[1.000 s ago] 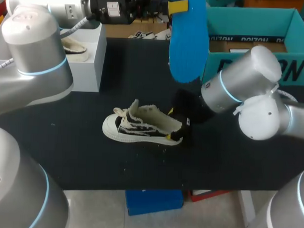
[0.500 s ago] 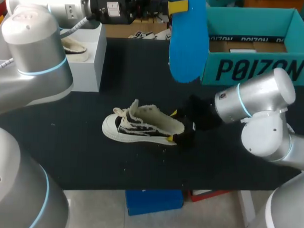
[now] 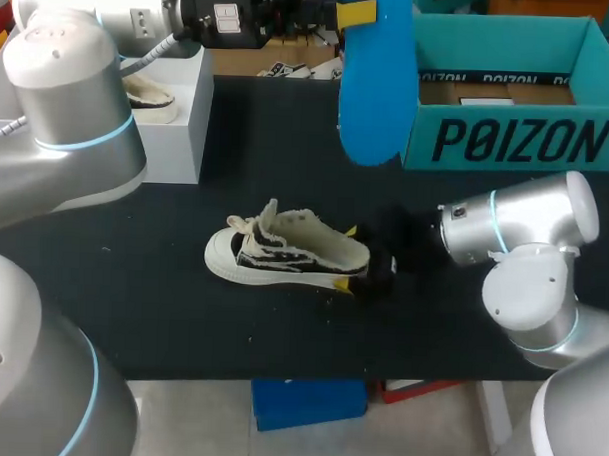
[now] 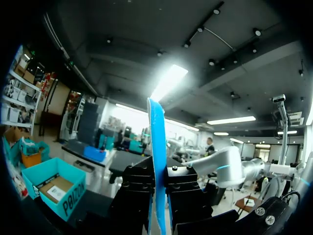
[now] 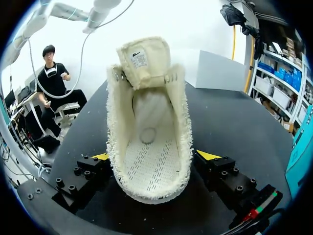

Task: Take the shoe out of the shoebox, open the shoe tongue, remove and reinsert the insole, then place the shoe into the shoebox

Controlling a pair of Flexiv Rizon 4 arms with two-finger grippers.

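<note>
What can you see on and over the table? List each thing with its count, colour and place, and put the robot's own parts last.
shoe: one, cream with black stripes, on its sole mid-table
insole: one, blue, held upright above the table's far side
shoebox: one, teal, open, far right of the table
white box: one, white, far left of the table
second shoe: one, cream, inside the white box, partly hidden
table: one, black top
left end effector: one, black, shut on the insole
right end effector: one, black, at the shoe's heel
</note>
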